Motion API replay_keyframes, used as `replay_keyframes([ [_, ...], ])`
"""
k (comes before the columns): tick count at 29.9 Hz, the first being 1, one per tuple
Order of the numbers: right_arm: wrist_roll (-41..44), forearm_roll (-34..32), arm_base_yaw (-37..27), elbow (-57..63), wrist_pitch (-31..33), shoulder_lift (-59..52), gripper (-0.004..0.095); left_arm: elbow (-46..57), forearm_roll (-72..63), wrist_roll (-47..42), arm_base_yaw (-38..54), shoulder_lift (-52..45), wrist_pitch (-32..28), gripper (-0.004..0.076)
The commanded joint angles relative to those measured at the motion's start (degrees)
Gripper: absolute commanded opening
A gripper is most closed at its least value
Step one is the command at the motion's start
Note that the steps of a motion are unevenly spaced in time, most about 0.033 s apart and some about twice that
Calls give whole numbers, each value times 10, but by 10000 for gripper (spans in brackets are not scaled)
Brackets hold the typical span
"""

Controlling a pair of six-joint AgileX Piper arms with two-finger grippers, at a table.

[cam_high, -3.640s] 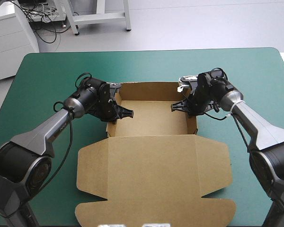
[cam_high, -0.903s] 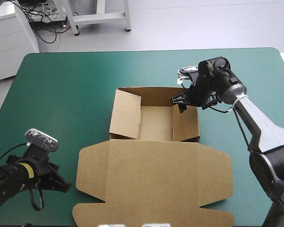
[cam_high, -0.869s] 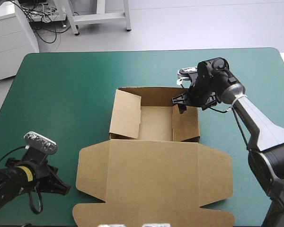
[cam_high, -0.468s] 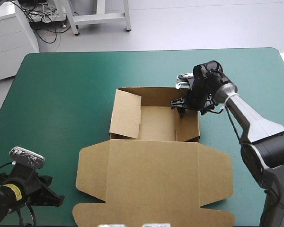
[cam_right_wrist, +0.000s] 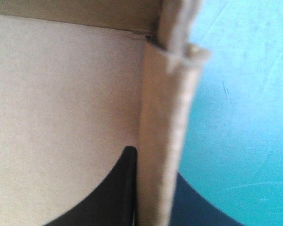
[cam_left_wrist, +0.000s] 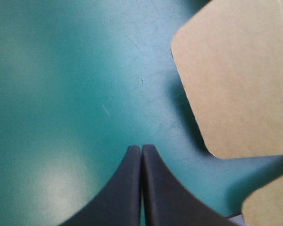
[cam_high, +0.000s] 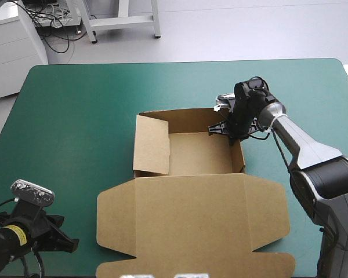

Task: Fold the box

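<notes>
The brown box (cam_high: 191, 191) lies in the middle of the teal-green table as an open tray with its lid flat toward the near edge. Its left wall flap (cam_high: 152, 145) leans inward, loose. My right gripper (cam_high: 227, 128) sits at the tray's far right corner, shut on the folded right wall (cam_right_wrist: 160, 141), one black finger (cam_right_wrist: 118, 188) inside the tray and the other outside. My left gripper (cam_high: 66, 244) is far off at the table's near left corner, shut and empty over the cover; its closed tips (cam_left_wrist: 141, 150) point at bare cloth beside a rounded lid flap (cam_left_wrist: 236, 80).
The lid's rounded flaps (cam_high: 113, 202) spread wide across the near half of the table. Bare teal-green cover (cam_high: 75, 104) lies to the left and beyond the tray.
My left arm left the tray's left wall and drew back to the near left corner; that flap now leans loose. The right wall has been folded down over itself, and the box shifted slightly.
</notes>
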Motion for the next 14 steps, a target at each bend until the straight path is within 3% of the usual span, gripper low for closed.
replay_keyframes([
  [1,-7,4,-2,-16,8,-29,-23,-14,4,-6,-2,3,-18,-32],
  [8,-7,4,-2,-16,8,-29,-23,-14,4,-6,-2,3,-18,-32],
  [14,-59,-10,-2,-42,8,-35,-23,-14,4,-6,-2,3,-18,-32],
])
